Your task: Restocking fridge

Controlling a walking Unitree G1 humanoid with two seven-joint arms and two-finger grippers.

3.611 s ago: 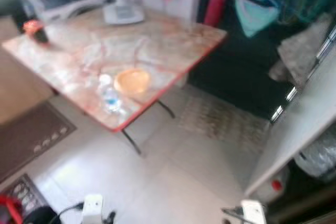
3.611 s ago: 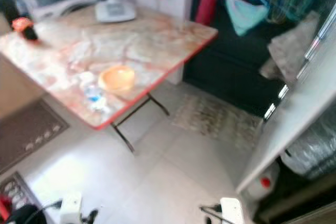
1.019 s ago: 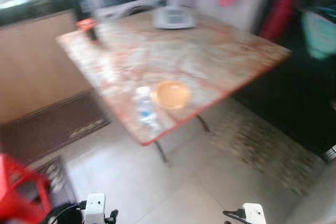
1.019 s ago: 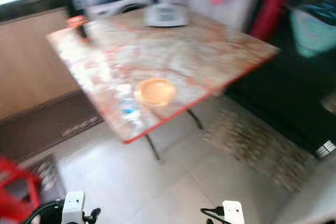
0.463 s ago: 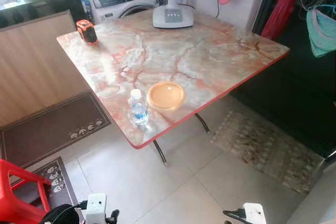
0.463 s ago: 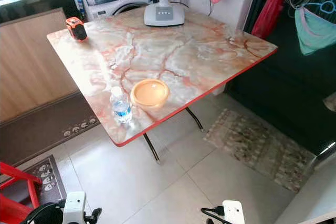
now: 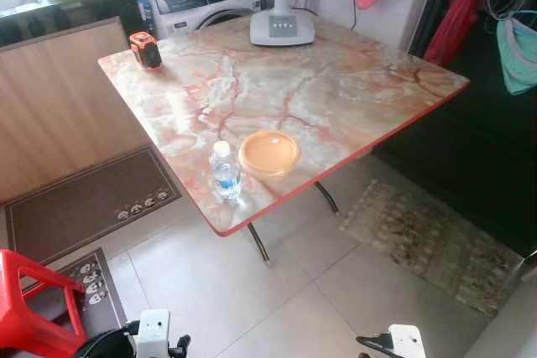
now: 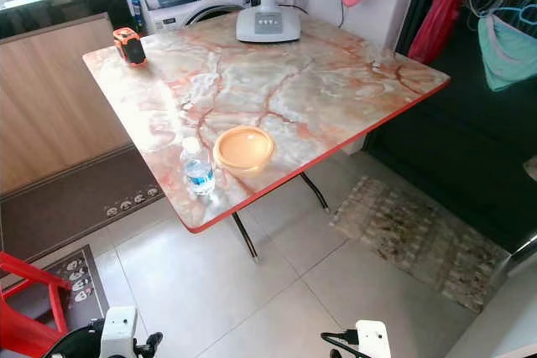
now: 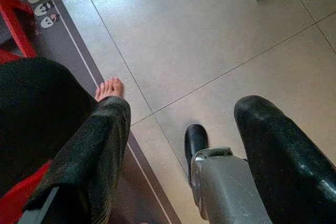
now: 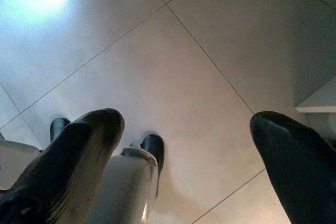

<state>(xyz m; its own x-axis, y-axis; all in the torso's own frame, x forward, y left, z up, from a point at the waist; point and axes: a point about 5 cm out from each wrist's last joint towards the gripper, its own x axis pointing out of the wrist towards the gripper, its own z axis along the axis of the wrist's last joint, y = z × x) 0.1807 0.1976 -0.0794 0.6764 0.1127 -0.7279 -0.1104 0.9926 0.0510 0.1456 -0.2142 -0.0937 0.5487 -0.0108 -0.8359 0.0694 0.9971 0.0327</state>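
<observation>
A water bottle stands near the front edge of a marble-patterned table, just beside an orange bowl. The left gripper and right gripper hang above the tiled floor, fingers spread, holding nothing.

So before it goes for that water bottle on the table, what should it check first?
1. Water bottle upright near the table's near edge: ok.
2. Orange lidded container beside the bottle, with a small gap between them: ok.
3. Left gripper open and holding nothing, pointing at the floor: ok.
4. Right gripper open and holding nothing: ok.
5. Person's bare foot close by the left gripper: not ok.
6. Bottle within reach from here: cannot tell.
</observation>
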